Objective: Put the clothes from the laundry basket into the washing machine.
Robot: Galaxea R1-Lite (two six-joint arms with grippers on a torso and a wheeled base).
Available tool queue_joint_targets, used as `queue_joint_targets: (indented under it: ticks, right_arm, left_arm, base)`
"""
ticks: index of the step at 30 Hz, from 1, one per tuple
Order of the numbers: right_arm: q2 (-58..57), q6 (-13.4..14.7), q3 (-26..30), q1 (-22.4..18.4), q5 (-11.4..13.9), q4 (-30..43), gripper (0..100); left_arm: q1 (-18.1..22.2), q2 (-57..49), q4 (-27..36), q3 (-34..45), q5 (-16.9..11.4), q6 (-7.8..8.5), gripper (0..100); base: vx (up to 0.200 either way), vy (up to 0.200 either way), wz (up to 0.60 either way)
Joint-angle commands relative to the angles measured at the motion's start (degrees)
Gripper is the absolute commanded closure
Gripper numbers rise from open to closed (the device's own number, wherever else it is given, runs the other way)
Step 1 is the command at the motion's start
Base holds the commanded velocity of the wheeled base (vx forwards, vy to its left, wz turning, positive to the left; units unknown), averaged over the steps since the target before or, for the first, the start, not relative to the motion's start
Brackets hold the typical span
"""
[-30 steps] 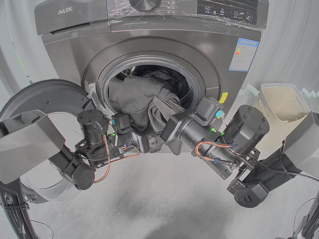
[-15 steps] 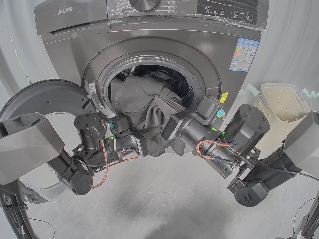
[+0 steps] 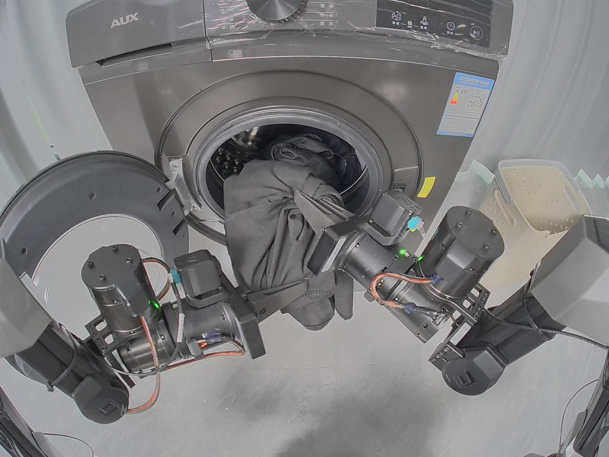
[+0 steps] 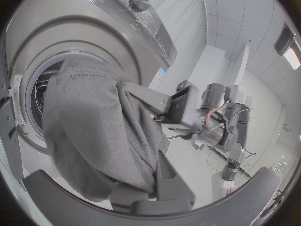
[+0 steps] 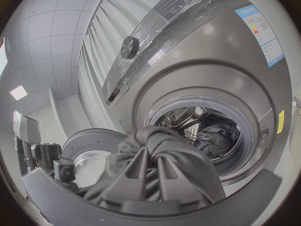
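A grey garment (image 3: 266, 236) was clenched by the right hand (image 3: 303, 201) at the washer (image 3: 406, 96); the left hand (image 3: 299, 285) gripped it too. Released early, it could be dropped outside.

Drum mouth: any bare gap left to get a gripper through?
Bare: upper-left arc of the opening, between door seal and grey garment. Crowded: lower half, where the garment drapes over the rim with left gripper and right gripper on it; dark clothes behind.

Blue energy label (image 3: 465, 104) on washing machine (image 3: 127, 109) front, print illegible
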Motion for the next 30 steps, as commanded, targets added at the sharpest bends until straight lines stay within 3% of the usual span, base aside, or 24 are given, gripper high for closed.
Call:
queue_joint_targets:
  ticks: [1,8,11,17,22,27,30]
  right_arm:
    - [0.49,0.27,0.27,0.03,-0.01,-0.23,0]
    - [-0.22,0.97,3.25,-0.50,-0.10,-1.02,0]
    - [-0.22,0.97,3.17,-1.73,-0.72,-0.84,0]
    - [-0.65,0.89,4.92,-5.42,-1.16,-0.58,0]
    - [-1.36,0.54,10.99,-5.42,-0.54,-0.93,0]
    - [-0.39,0.01,15.38,-4.46,0.60,-0.93,0]
    - [1.89,-0.17,14.77,-3.58,0.78,-0.93,0]
  left_arm:
    - [-0.70,-3.17,-1.70,1.24,0.08,-0.10,100]
    - [4.75,2.54,-2.32,-4.83,3.33,-0.36,100]
    - [5.89,5.00,-2.76,-7.38,6.23,-0.54,100]
    - [6.86,9.49,-4.95,-11.95,11.33,-0.71,100]
    - [6.50,11.51,-6.45,-15.46,15.81,-0.71,100]
    - [6.06,11.60,-7.59,-16.25,16.52,-0.62,100]
    - [5.80,11.42,-7.94,-16.34,16.52,-0.62,100]
  base:
    - [0.000,0.000,0.00]
    - [0.000,0.000,0.00]
    - [0.000,0.000,0.00]
    - [0.000,0.000,0.00]
    - [0.000,0.000,0.00]
    - [0.000,0.000,0.00]
    - [0.000,0.000,0.00]
